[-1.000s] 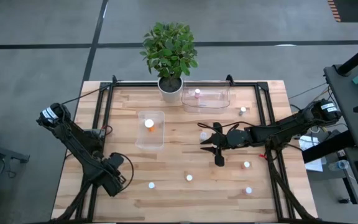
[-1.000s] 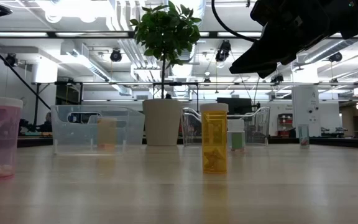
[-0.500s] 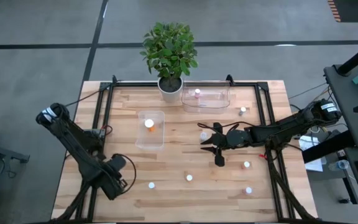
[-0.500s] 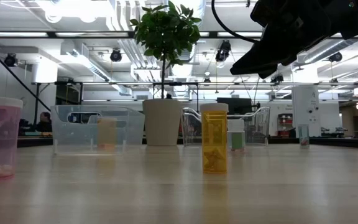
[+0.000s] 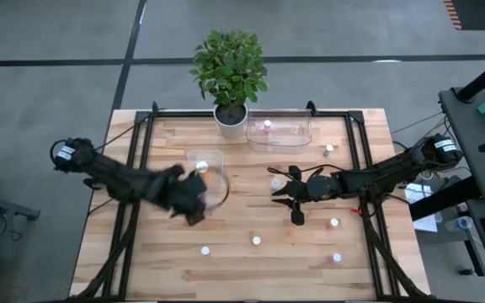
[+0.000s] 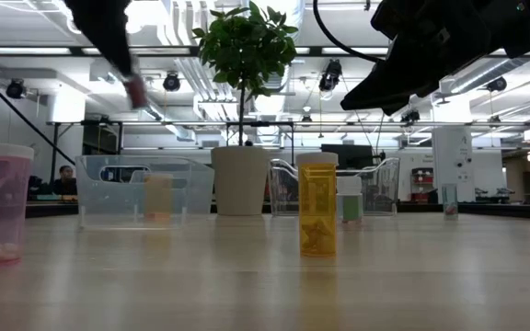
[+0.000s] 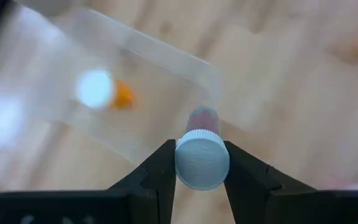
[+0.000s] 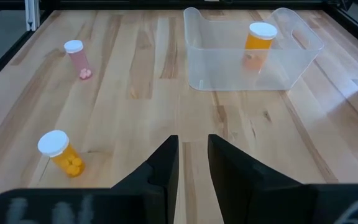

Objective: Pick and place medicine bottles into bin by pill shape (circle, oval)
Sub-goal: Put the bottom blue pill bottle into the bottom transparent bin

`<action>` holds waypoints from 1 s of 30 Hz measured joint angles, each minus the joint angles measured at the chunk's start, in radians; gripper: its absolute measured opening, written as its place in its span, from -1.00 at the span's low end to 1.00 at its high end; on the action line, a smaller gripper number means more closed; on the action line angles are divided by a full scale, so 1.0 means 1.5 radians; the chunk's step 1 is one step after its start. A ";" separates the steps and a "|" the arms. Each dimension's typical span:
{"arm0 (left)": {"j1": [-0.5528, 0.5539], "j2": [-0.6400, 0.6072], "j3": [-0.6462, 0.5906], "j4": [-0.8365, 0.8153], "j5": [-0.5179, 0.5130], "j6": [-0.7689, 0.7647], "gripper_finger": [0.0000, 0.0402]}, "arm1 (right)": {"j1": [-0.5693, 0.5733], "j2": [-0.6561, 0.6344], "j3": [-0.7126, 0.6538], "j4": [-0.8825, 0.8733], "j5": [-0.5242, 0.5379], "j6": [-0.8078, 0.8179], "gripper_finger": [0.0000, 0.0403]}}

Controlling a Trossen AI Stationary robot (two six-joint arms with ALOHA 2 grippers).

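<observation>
Motion marks the left arm: a second ago it sat folded over the counter's (image 5: 310, 252) front-left corner, and now it stretches from the left edge toward the middle, its left gripper (image 7: 199, 163) reaching the front end of the clear bin (image 5: 206, 174) that lies left of centre. That gripper is clamped on a medicine bottle with a white cap (image 7: 202, 160) and a pinkish body, held cap toward the wrist camera, above the bin's near wall. Inside this bin lies one orange bottle (image 7: 107, 92) with a white cap. In the low view the left arm now shows as a dark blur near the top left, where earlier only a corner of it showed.

The right arm has not shifted. It reaches in from the right edge toward the middle of the counter, and its right gripper (image 8: 190, 163) hovers with fingers near together and nothing between them. Ahead of it sit an orange bottle standing upright (image 8: 61, 152), a pink bottle (image 8: 77, 57) and the first bin with its orange bottle.

A second clear bin (image 5: 280, 132) stands along the back edge beside the plant pot (image 5: 231, 118), with one bottle (image 5: 267, 126) in it. More white-capped bottles (image 5: 256, 241) stand scattered toward the front and right edges.
</observation>
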 joint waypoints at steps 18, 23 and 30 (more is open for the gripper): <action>0.221 0.045 -0.201 0.192 0.099 0.148 -0.56 | 0.000 0.000 0.000 -0.030 0.000 -0.011 -0.63; 0.221 0.089 -0.206 0.188 0.099 0.148 -0.56 | 0.000 0.000 0.000 -0.030 0.000 -0.010 -0.60; 0.220 0.119 -0.202 0.190 0.094 0.152 -0.47 | 0.000 0.000 0.000 -0.030 0.000 -0.010 -0.62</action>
